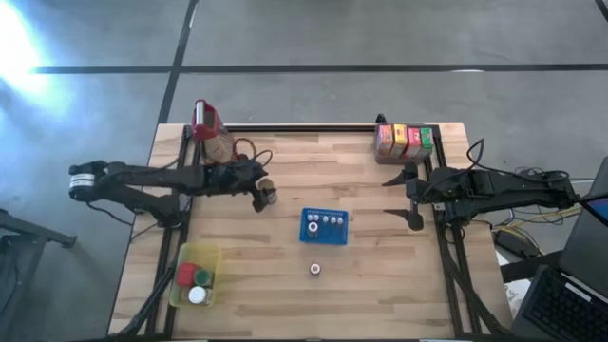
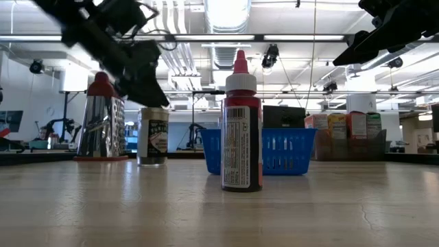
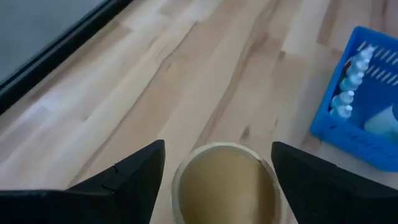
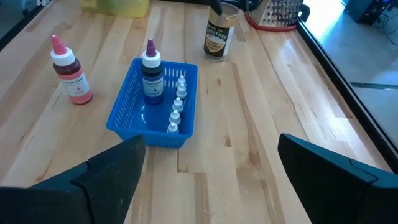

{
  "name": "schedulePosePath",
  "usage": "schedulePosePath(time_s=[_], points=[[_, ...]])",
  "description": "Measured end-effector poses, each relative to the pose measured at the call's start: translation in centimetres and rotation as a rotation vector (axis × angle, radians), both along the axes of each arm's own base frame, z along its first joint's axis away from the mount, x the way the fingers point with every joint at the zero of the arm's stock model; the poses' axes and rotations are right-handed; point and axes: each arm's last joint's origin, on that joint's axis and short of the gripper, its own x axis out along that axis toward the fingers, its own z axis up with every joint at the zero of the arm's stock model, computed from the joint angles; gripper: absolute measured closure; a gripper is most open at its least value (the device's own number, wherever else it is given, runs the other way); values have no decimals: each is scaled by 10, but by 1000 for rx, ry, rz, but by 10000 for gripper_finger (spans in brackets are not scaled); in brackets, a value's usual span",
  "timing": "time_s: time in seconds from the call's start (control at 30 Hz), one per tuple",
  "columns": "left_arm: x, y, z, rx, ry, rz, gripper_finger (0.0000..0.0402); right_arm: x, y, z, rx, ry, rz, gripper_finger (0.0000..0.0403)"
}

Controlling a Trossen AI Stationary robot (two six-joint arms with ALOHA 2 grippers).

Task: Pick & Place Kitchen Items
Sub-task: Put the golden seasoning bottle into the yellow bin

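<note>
My left claw (image 1: 265, 198) hangs over the small round jar with a dark label (image 4: 219, 36), fingers spread either side of its rim, not gripping. I judge this the approach to a pick: next I descend and close. The jar stands on the wooden table (image 1: 285, 285), between the metal grater (image 1: 217, 142) and blue perforated basket (image 1: 324, 226), with room around. My right claw (image 1: 414, 201) waits wide open, empty.

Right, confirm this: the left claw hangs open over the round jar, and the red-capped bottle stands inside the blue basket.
Not quite. The red-capped bottle stands on the bare table beside the blue basket, not in it; the right wrist view shows this. The left claw does hang open over the round jar.
</note>
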Motion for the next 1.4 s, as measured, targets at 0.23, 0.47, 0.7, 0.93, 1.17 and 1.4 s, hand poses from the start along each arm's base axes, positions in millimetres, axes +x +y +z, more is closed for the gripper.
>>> schedulePosePath(time_s=[0.23, 0.47, 0.7, 0.93, 1.17, 1.4], points=[[9, 2, 53, -11, 69, 5, 103, 0, 0, 0, 1, 0, 0, 39], [12, 2, 83, 3, 25, -2, 103, 0, 0, 0, 2, 0, -1, 39], [11, 2, 82, -17, 31, -11, 95, 0, 0, 0, 0, 0, 0, 39], [7, 0, 73, -56, 116, 0, 30, 0, 0, 0, 1, 0, 0, 39], [7, 0, 73, -134, 91, 31, 11, 0, 0, 0, 2, 0, -1, 39], [11, -1, 66, -242, 111, 26, 11, 0, 0, 0, 0, 0, 0, 39]])
